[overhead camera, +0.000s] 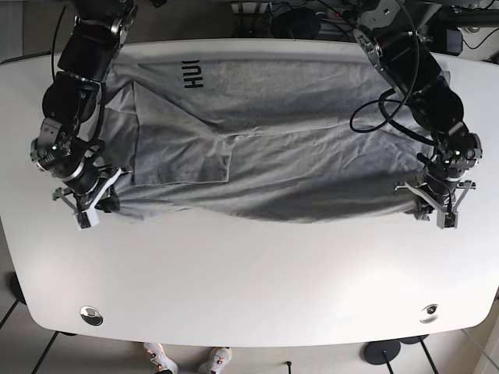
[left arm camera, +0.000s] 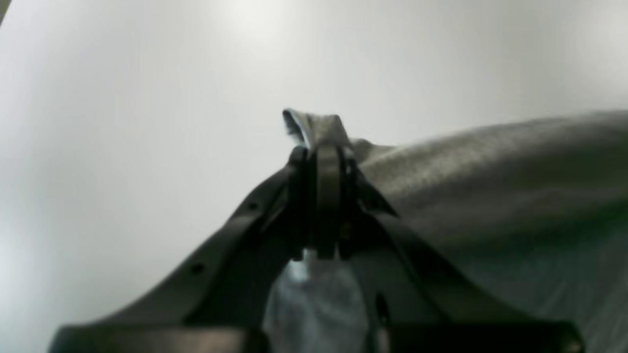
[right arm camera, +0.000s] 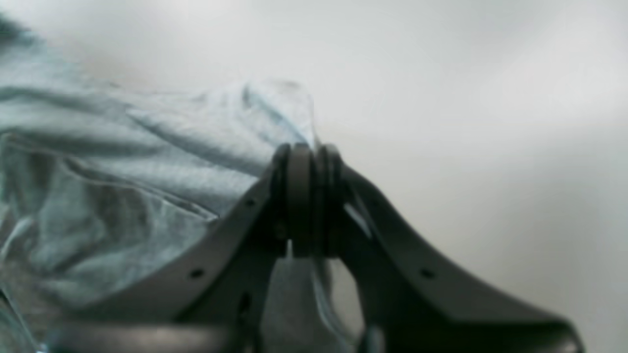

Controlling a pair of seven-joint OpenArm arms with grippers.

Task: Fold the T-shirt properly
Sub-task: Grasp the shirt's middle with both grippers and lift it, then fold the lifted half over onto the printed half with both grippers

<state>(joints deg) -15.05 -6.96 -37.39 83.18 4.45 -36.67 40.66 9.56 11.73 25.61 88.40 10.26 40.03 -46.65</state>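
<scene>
A grey T-shirt (overhead camera: 257,148) with dark lettering lies spread across the white table (overhead camera: 249,288), its near edge lifted between both arms. My left gripper (overhead camera: 427,204) is shut on the shirt's edge at the right; in the left wrist view its jaws (left arm camera: 321,162) pinch a fold of grey cloth (left arm camera: 490,186). My right gripper (overhead camera: 93,209) is shut on the shirt's edge at the left; in the right wrist view its jaws (right arm camera: 306,162) clamp light grey cloth (right arm camera: 122,186).
Cables (overhead camera: 374,109) run along the left arm over the shirt's right side. Bare white table lies in front of the shirt. Round fittings (overhead camera: 91,314) sit near the front corners. Shoes (overhead camera: 187,360) show below the front edge.
</scene>
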